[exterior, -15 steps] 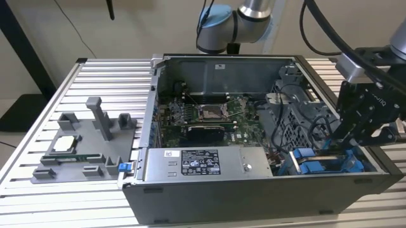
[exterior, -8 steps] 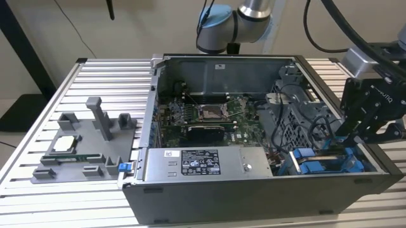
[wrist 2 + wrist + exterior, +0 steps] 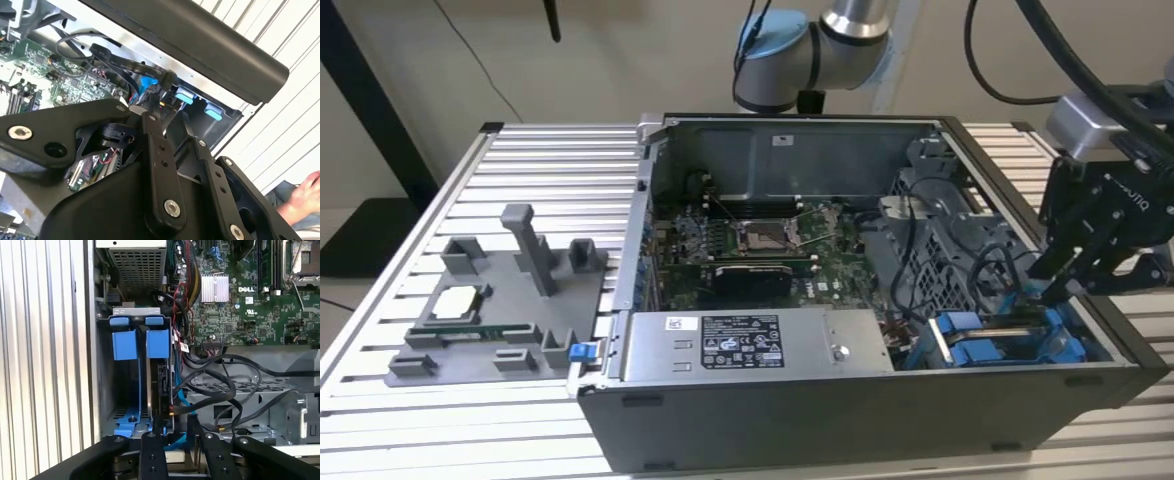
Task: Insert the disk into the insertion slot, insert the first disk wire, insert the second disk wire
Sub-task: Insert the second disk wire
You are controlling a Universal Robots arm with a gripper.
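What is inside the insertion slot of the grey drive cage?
The disk, edge-on in its blue carrier, stands inside. The end effector and black cables cover one end of it, so its connectors cannot be seen.

Wrist [image 3: 1094,120] hangs at the exterior view's right. Gripper [image 3: 1058,286] points downward, apparently leaning toward that view's left.

Looks soft and evenly lit in the exterior view, with pale glare on the table [image 3: 400,420] slats. Gets dim deep inside the case [image 3: 774,165]. In the second wrist view, burns out white on the slats and leaves the gripper [image 3: 161,107] nearly black.
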